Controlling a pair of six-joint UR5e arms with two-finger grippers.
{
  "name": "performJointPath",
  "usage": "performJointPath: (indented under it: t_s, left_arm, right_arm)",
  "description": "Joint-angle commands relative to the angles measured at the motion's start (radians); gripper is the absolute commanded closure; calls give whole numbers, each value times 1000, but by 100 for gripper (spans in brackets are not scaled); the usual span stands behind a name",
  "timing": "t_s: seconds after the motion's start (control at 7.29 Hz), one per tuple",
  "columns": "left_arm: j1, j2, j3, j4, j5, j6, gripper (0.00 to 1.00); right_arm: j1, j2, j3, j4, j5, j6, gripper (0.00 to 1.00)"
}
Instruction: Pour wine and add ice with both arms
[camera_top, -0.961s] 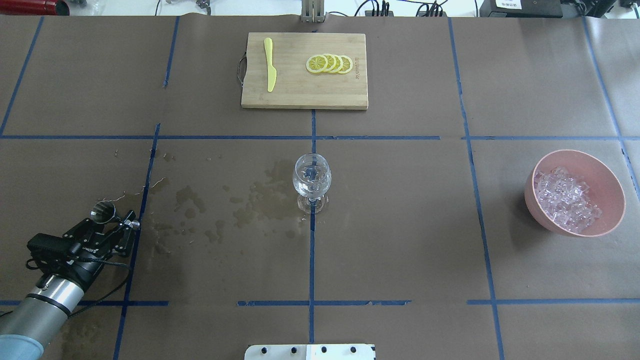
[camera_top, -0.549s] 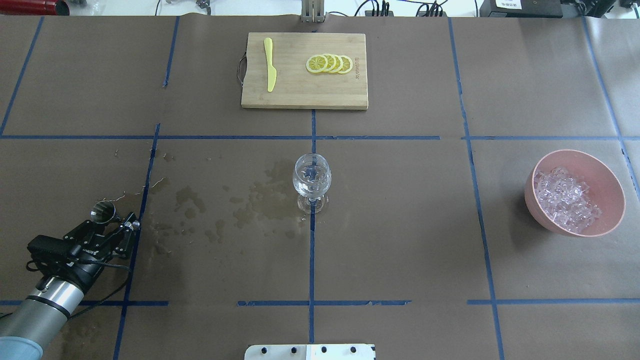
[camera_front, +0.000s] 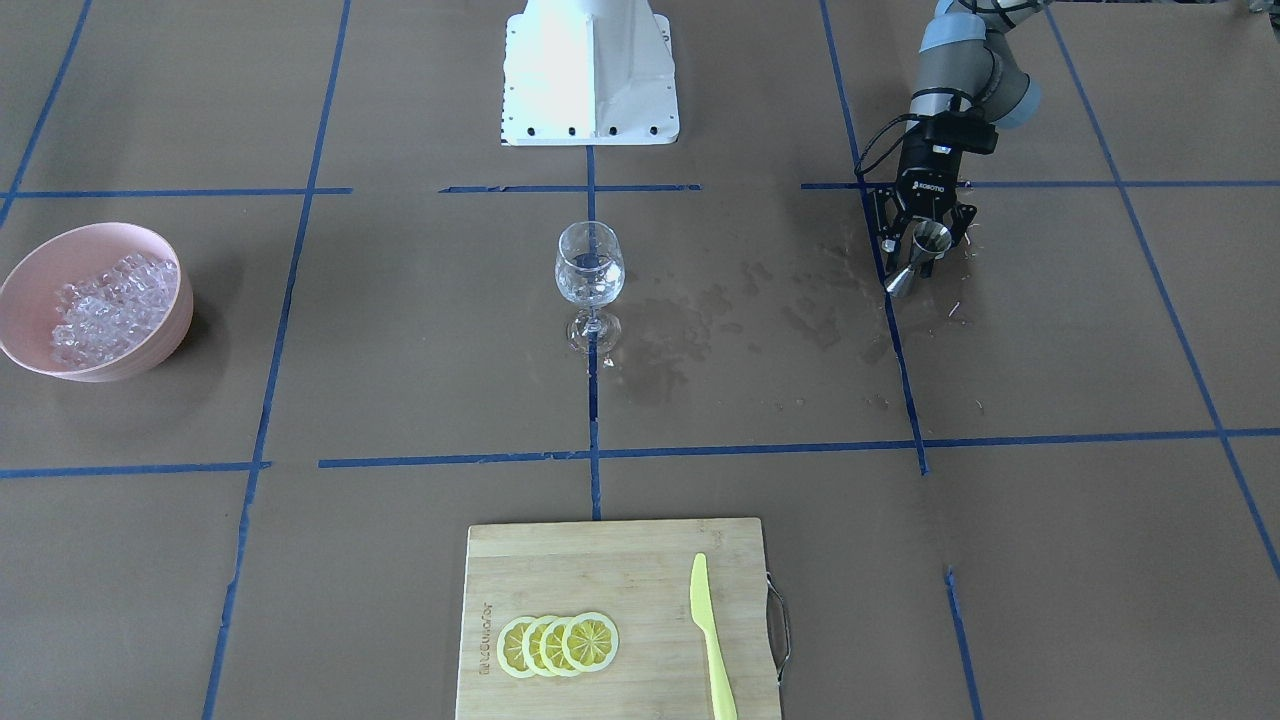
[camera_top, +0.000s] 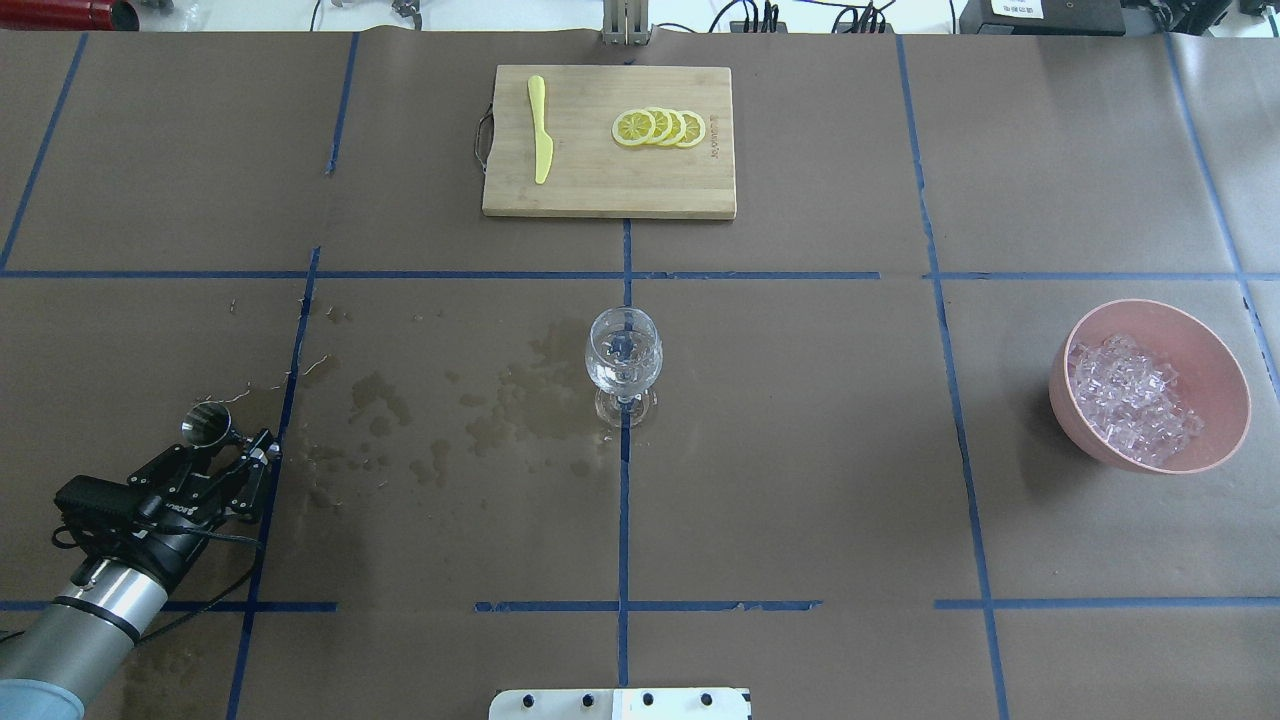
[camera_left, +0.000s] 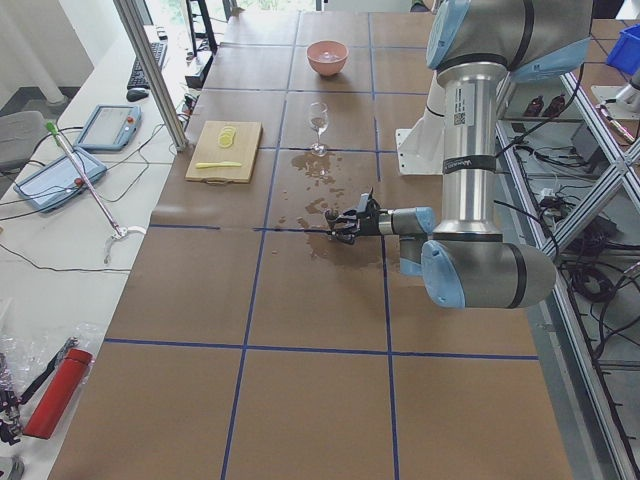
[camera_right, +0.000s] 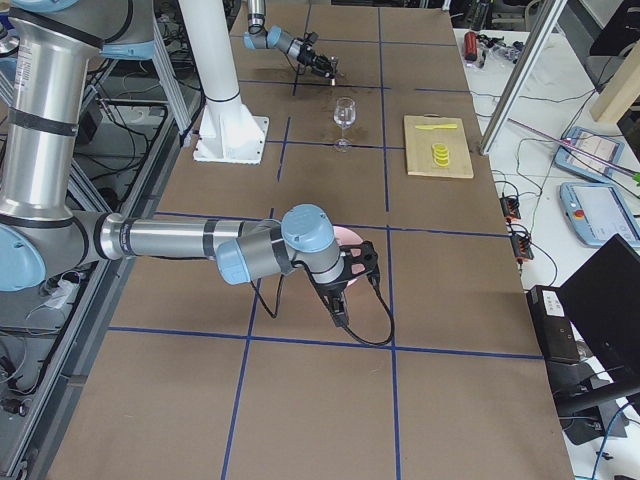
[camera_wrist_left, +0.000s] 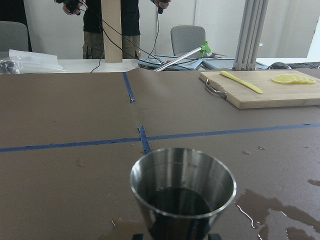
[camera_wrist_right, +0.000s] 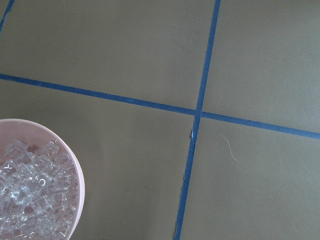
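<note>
A clear stemmed wine glass (camera_top: 622, 360) stands at the table's middle with a little clear wine in its bowl; it also shows in the front view (camera_front: 590, 270). A steel jigger (camera_top: 205, 424) stands on the paper at the near left, close up in the left wrist view (camera_wrist_left: 182, 192). My left gripper (camera_top: 225, 447) is half open, its fingers spread on either side of the jigger (camera_front: 920, 258). The ice (camera_top: 1130, 395) fills a pink bowl (camera_top: 1215, 350) at the right. My right gripper (camera_right: 350, 270) shows only in the exterior right view, by the bowl; it is open. The right wrist view shows the ice (camera_wrist_right: 30, 200).
A wooden cutting board (camera_top: 600, 180) at the far middle holds a yellow knife (camera_top: 540, 130) and lemon slices (camera_top: 660, 128). Dark wet stains (camera_top: 540, 400) spread left of the glass. The white robot base (camera_front: 590, 70) stands at the near edge.
My left arm has drawn back a little toward the near left. The jigger has stayed in place. The glass and the bowl have not moved.
</note>
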Motion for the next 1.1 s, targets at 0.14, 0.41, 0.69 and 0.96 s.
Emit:
performJointPath:
  t_s: [0.14,0.41,0.69,0.96]
  left_arm:
    - [1,7,2,-20,10,0,54]
    - [1,7,2,-20,10,0,53]
    - [3,7,0,-18,10,0,56]
    - [3,7,0,-46,10,2,95]
  right_arm:
    - [0,0,1,0,0,0,0]
    - [0,0,0,0,0,0,0]
    - [0,0,0,0,0,0,0]
    - [0,0,0,0,0,0,0]
